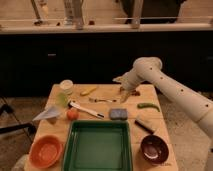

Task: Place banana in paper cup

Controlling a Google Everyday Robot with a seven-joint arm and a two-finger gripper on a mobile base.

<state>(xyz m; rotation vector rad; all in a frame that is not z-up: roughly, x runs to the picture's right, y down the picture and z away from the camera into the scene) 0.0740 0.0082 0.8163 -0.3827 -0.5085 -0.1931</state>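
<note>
Hard to read from my end: the gripper [124, 91] is over the far part of the table [150, 91], right of centre. Its tips merge w/ a small reddish-brown thing [131, 93] lying there, so I can't tell if they touch it. The fingers are spread wide w/ nothing between them. The arm [165, 85] runs off to the right and is cut by the frame edge. The green tray [70, 145] is clipped at the bottom of the view, and so is the table's near edge.

The banana [89, 90] lies flat on the far part of the table, well left of the gripper and not touched by it. Its long axis runs from near-left to far-right on a shallow slant, and I can't make out which end is the stem. The paper cup [66, 86] stands upright to the banana's left, near but apart. Its mouth is up, and I can't see the inside.

A light green cup [62, 100] sits just in front of the paper cup. A fork [102, 100] lies btwn the banana and the gripper, slightly nearer to me. A green pepper [148, 106] lies to the right, below the arm.
</note>
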